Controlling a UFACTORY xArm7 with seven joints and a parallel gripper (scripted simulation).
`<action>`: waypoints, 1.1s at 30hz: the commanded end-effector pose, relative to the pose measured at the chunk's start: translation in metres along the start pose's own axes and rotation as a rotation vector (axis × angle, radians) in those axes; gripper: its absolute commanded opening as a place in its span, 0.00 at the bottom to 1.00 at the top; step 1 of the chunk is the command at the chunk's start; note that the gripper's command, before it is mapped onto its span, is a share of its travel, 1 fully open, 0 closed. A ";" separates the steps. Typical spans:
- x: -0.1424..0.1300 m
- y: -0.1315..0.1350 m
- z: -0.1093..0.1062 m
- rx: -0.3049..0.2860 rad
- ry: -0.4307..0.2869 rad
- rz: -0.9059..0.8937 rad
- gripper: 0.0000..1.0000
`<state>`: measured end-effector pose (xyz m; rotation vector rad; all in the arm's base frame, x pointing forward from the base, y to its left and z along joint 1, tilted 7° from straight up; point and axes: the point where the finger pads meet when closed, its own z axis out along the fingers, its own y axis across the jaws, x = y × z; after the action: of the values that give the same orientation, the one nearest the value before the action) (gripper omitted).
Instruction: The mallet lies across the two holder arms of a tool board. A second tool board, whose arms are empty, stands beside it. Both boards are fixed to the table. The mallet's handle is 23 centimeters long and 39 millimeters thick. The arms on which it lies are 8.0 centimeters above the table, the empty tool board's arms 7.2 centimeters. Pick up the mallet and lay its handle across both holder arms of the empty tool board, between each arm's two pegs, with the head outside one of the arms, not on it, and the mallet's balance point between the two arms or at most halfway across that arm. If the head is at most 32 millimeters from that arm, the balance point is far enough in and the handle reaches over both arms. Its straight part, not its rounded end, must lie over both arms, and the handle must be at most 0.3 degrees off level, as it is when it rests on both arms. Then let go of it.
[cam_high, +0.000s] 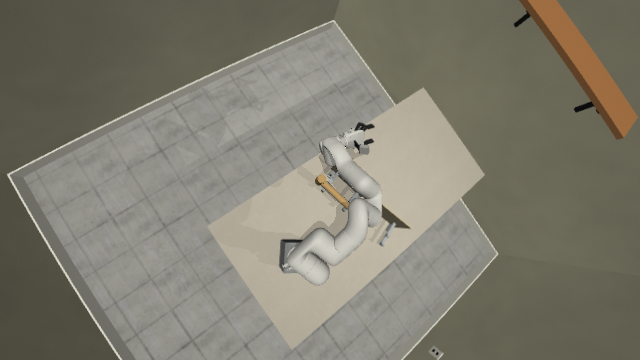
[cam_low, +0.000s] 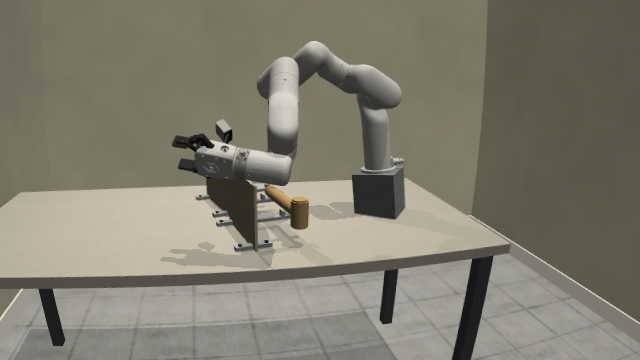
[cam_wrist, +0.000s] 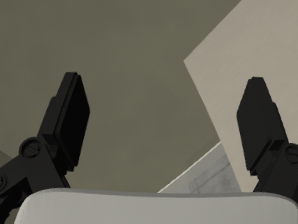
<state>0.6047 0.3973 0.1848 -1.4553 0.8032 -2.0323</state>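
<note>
The tan wooden mallet (cam_low: 287, 204) lies level on its holder arms, head toward the table's front edge, below and behind the wide-open, empty black jaws.

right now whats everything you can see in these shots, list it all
mallet: one, tan wood, lying across holder arms on the near side of a tool board, head toward the table's front edge
tool board: one plainly seen, brown upright panel with grey holder arms, mid table; a second board is only partly visible beside it in the top view
table: one, beige top, black legs
wall shelf: one, orange-brown with black brackets, on the wall
floor: grey tiles
pedestal: one, dark grey block under the arm's foot
arm: one, white, bent over the boards
gripper: one, black fingers wide open, holding nothing, pointing sideways above the table
</note>
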 end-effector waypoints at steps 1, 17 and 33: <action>0.001 -0.003 0.001 0.002 0.002 0.004 1.00; 0.001 -0.003 0.001 0.002 0.002 0.004 1.00; 0.024 0.022 0.018 -0.089 0.035 0.112 1.00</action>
<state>0.6133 0.3701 0.1859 -1.4125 0.9368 -1.9832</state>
